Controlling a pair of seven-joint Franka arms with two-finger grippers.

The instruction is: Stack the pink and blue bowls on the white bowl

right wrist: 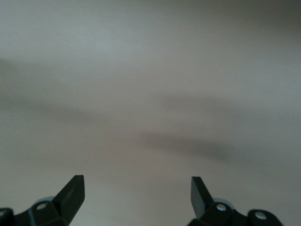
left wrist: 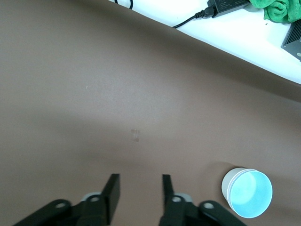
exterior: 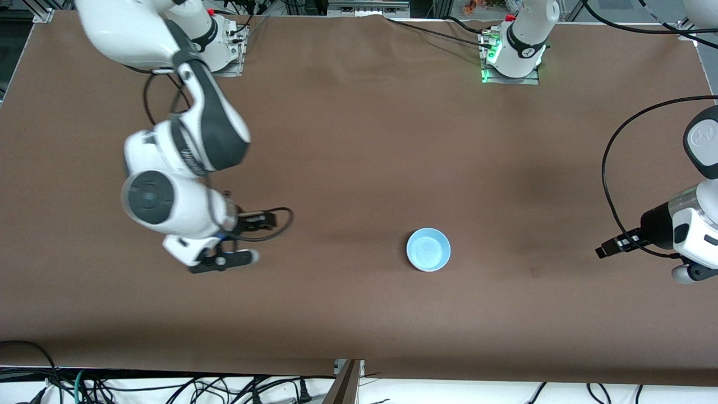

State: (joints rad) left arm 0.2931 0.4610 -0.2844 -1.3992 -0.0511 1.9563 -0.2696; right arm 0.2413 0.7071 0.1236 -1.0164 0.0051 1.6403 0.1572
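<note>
Blue bowl (exterior: pixel 428 249) upright on the brown bench (exterior: pixel 359 140), toward the left arm's end, white outside visible, possibly already stacked. Nearer the waiting left end effector (left wrist: pixel 139 190), narrowly parted; right end effector (right wrist: pixel 137 190), spread wide, well apart.

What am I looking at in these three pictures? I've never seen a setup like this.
Two white robot arms stand at a table covered in brown cloth. The large picture comes from a high camera facing them; the other two come from cameras on each arm's wrist. On the cloth sits a stack of bowls with a light blue one on top; the left wrist view shows a white side beneath it. The right end effector hangs over bare cloth toward the right arm's end, fingers apart, holding nothing. The left end effector is also open and empty, over cloth near the table's edge.
</note>
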